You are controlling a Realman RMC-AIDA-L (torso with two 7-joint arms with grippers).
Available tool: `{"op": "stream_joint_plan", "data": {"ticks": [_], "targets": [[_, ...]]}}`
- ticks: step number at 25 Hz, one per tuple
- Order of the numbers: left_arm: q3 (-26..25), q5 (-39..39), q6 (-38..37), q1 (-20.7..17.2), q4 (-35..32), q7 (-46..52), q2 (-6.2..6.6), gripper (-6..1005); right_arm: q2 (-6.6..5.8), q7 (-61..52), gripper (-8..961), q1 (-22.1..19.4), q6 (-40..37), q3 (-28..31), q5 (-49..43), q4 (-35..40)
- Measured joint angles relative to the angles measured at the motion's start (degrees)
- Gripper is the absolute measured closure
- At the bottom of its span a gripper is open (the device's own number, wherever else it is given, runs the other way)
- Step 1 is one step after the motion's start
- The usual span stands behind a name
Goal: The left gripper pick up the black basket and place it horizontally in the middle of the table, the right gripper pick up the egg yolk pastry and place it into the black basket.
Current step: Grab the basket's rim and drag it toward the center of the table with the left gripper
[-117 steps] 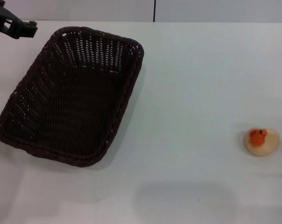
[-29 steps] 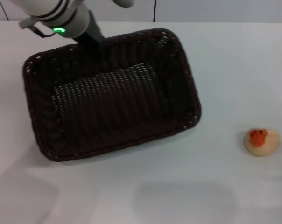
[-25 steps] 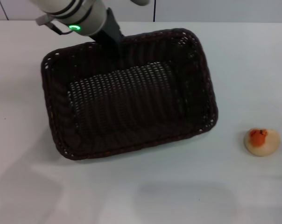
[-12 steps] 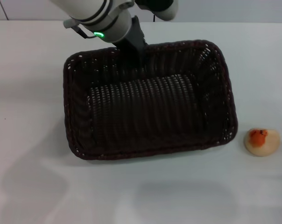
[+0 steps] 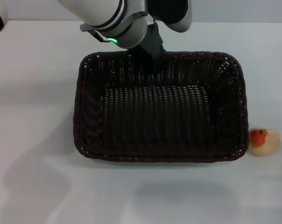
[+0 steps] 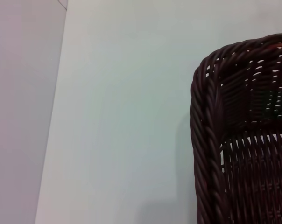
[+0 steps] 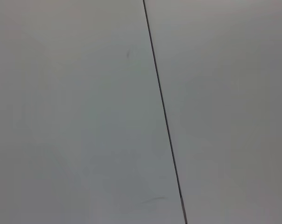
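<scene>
So there's one black basket [image 5: 159,112], one egg yolk pastry [image 5: 264,141], and that's all that sits on the white surface [image 5: 33,116]. The left end effector [image 5: 152,58] comes in from the far side and sits right at the middle of the basket's far long rim, clamped onto that rim, with the green light on the wrist just behind it. The basket stretches out below and to both sides of the left end effector, long side running across, roughly centred on the surface. It's dark woven wicker with sloped openwork walls and a thick braided rim, and nothing lies inside. The pastry is off to the end effector's lower right, just beside the basket's near right corner: a pale cream ball with an orange-red patch on top. The right arm isn't in any view.
</scene>
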State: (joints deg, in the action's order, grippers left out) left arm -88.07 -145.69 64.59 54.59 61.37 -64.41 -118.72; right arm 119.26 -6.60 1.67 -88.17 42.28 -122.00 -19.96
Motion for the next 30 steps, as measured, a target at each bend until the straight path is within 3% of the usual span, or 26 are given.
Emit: {"op": "stream_joint_plan", "data": {"ticks": [16,18,22,23,27,30], "targets": [[2.03,0.6,-5.42,-0.75,-0.18,2.96,-0.02,597,0.0,0.0,180,0.36,0.14,0.0,0.01,0.15],[2.56,0.58,-6.82,-1.53,0.72,3.02,0.0,503,0.0,-0.03,180,0.36,0.16,0.0,0.0,0.16],[2.96,0.59,-13.05,-6.39,7.17,3.33,0.04,334,0.0,-0.15,180,0.3,0.16,0.0,0.0,0.19],[2.86,1.04,-18.76,-10.2,11.42,3.43,0.03,306,0.01,-0.16,180,0.24,0.16,0.0,0.0,0.19],[3.8,3.4,-31.4,-16.83,17.62,3.28,0.21,194,0.01,-0.17,180,0.2,0.2,-0.05,0.0,0.19],[6.68,4.97,-46.55,-22.85,20.42,2.87,0.36,195,0.01,-0.17,180,0.18,0.2,-0.08,0.0,0.19]]}}
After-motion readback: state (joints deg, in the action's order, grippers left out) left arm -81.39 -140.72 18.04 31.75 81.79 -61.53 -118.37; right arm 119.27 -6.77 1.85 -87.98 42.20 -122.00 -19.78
